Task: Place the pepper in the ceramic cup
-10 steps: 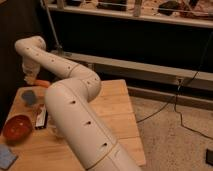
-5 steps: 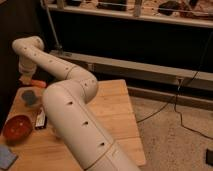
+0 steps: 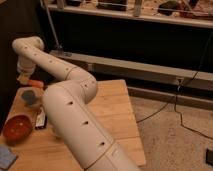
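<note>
A white robot arm reaches over a wooden bench. The gripper has its fingers clamped on the pepper, which sticks out sideways. The ceramic cup sits just below the fingers, probably so the pepper can be lowered in.

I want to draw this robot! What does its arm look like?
The arm is made of fat, creamy-white tubes joined by rounded elbows, with rows of small dark dots along it. No cables show on it. Its gripper, near the ceramic cup, looks pale too.
</note>
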Robot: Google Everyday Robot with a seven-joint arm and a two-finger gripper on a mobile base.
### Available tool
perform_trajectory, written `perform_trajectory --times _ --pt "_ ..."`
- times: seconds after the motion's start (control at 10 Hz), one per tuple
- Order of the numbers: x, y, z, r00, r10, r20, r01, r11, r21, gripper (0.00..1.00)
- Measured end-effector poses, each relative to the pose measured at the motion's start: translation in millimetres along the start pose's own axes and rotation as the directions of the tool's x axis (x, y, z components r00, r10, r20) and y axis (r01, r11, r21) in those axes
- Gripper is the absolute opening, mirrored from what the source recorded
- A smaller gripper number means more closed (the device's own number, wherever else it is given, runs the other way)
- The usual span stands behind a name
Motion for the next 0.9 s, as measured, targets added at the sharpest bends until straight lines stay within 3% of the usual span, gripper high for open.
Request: perform_trajectory --times 0.9 --pt "-29 17 13 0.998 -0.051 0.031 0.052 0.998 -0.033 0.36"
